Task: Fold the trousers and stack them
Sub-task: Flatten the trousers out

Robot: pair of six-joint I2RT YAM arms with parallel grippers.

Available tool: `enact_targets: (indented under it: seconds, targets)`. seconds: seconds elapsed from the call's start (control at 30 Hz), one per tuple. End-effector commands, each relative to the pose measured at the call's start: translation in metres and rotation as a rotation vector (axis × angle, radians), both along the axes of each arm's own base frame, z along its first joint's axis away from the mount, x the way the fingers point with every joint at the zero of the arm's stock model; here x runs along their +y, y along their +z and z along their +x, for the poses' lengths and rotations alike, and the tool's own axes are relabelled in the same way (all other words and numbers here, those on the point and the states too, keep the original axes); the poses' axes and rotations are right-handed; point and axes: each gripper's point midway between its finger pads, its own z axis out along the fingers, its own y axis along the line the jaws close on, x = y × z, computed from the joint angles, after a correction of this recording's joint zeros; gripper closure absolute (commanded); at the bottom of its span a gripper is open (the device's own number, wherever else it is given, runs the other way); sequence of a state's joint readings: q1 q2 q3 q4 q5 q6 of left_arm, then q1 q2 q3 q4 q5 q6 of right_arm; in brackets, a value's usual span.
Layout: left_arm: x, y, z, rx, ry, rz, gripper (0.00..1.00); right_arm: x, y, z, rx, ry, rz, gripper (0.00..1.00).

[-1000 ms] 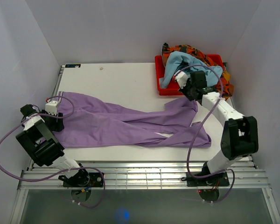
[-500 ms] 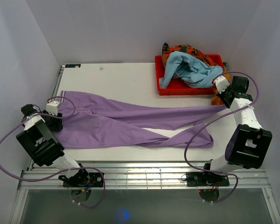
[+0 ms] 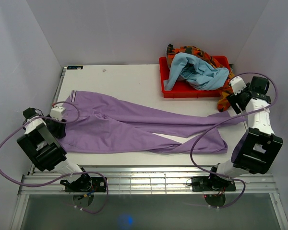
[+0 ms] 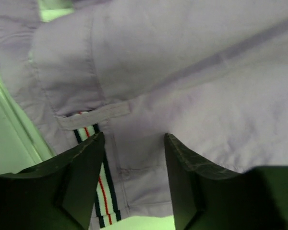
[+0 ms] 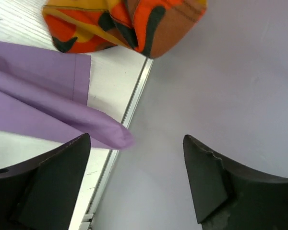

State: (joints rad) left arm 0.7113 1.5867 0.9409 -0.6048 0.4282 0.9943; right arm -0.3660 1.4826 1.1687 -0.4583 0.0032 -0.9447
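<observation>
Left gripper [image 4: 133, 140] stands partly open over the striped waistband and grips nothing that I can see. Trousers [image 3: 134, 125] lie spread along the table [image 3: 120, 79], the legs crossing toward the right. Right gripper [image 5: 137, 139] is wide open and empty beside the leg hem. Before folding, I think it should lay both legs parallel.

Red rectangular plastic tray [image 3: 189, 94] at far right of white tabletop [image 3: 120, 79]. Crumpled light blue cloth [image 3: 198, 72] heaped inside. Orange, red and black patterned cloth [image 3: 192, 51] draped over tray's back and right side, reaching table's right edge. Slatted metal rails [image 3: 144, 175] along near edge. Plain pale walls [image 3: 144, 28] around
</observation>
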Motion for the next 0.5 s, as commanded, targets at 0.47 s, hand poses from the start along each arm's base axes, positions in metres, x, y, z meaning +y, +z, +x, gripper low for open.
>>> enact_targets:
  seconds: [0.47]
  targets:
    - [-0.105, 0.090, 0.178, -0.210, -0.095, -0.214, 0.28, 0.202, -0.028, -0.037, 0.266, 0.390, 0.439, 0.37]
